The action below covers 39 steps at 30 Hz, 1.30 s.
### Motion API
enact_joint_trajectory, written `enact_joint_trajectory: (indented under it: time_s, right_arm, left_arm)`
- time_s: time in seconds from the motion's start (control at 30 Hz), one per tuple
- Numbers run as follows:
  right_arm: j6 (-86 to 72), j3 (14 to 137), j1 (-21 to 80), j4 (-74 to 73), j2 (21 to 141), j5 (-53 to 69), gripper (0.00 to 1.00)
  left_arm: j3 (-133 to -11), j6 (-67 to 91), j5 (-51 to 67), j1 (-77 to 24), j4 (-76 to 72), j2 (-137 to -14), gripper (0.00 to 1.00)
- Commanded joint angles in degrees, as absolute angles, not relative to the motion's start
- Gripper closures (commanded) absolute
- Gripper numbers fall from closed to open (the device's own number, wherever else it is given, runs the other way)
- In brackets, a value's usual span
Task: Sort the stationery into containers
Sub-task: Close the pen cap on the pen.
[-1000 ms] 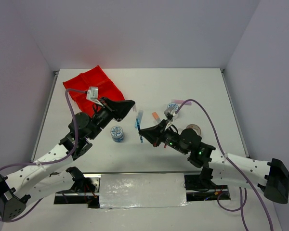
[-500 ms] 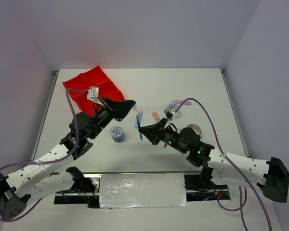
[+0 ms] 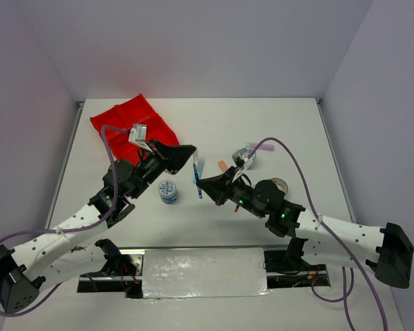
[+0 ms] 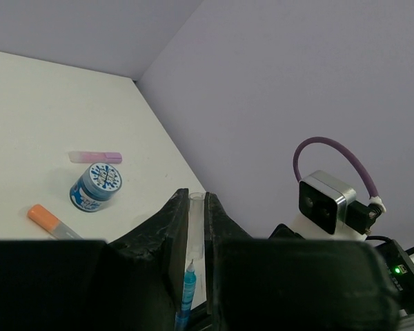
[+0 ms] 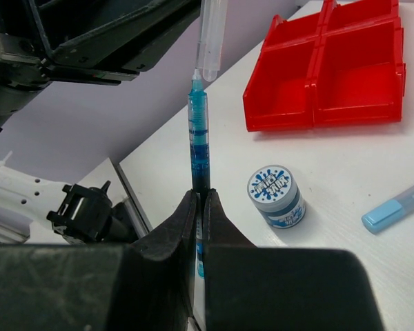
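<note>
Red square four-compartment plastic tray: glossy, smooth, moulded. Thin blue pen: translucent plastic barrel, shiny. Clear plastic pen cap: see-through, glossy. Round tub with blue-white patterned top: printed lid, slight sheen. Light-blue stick: matt plastic. White table: smooth, matt. Right gripper fingers: black, matt, faintly grainy plastic. Left gripper fingers: same black matt plastic. Purple cable: smooth, rubbery sheen.
</note>
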<state>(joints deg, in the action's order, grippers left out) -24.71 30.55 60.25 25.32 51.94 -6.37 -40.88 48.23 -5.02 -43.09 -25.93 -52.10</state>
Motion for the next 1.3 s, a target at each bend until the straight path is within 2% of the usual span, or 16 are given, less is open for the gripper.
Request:
enact_joint_trajectory:
  time_s: [0.0,1.27]
  right_arm:
    - [-23.9,33.8,60.6,26.3,52.3,-7.3,1.00]
    - [-25.1,33.4,60.7,25.1,51.0,-6.9,1.00]
  left_arm:
    - [-43.2,47.0,-4.6,-43.4,-28.4,-51.7,1.00]
    - [-42.6,44.9,-8.2,-43.4,-27.2,-48.7,1.00]
